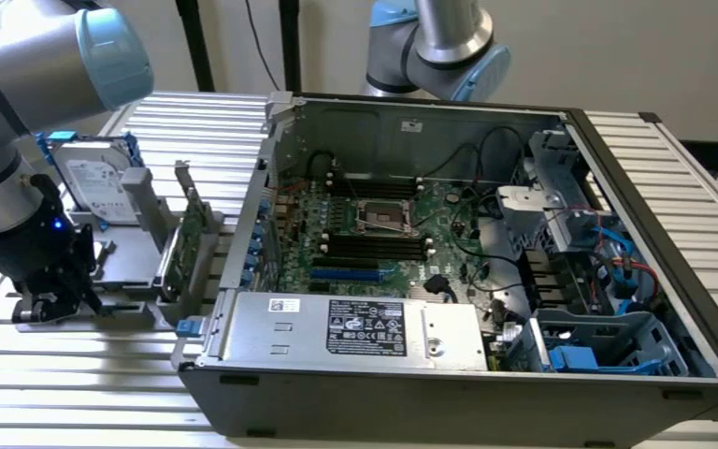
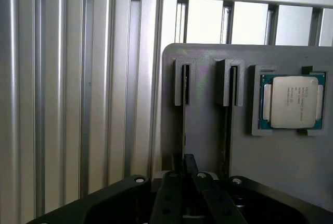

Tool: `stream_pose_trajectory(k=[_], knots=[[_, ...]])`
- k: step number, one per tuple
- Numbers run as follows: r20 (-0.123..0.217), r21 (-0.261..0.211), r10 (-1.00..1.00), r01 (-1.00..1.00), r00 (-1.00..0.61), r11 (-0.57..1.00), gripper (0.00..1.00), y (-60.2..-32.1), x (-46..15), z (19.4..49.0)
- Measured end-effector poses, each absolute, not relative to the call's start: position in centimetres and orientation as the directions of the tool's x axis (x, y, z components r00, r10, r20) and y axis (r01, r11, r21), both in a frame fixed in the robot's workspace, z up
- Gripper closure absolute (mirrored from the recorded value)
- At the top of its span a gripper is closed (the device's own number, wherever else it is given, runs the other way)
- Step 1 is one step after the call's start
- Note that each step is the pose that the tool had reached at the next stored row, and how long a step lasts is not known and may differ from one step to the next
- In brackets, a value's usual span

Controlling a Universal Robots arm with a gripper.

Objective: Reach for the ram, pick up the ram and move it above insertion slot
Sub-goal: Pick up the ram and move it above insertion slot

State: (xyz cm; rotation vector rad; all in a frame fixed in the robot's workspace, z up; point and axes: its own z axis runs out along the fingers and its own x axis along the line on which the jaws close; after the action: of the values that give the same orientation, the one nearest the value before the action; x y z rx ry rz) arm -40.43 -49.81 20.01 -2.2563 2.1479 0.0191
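At the exterior view's left, beside the open computer case point(image 1: 459, 393), the gripper point(image 1: 50, 304) hangs low at the grey holder point(image 1: 128, 281) on the slatted table point(image 1: 85, 360). From the wrist view, a thin dark strip standing edge-on in one of the holder's two slots is probably the ram point(image 2: 184, 125), just ahead of the gripper point(image 2: 186, 174). The tool is clenched. A processor chip point(image 2: 294, 101) lies in a recess beside the slots.
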Motion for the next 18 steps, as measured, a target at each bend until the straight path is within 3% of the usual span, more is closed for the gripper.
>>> stream_pose_trajectory(k=[6,18], knots=[[-0.027,-0.008,-0.998,-0.999,0.049,-0.049,0.87,-49.8,-40.4,21.0],[-0.028,-0.003,-0.998,-0.999,0.049,-0.049,0.87,-49.8,-40.3,25.9]])
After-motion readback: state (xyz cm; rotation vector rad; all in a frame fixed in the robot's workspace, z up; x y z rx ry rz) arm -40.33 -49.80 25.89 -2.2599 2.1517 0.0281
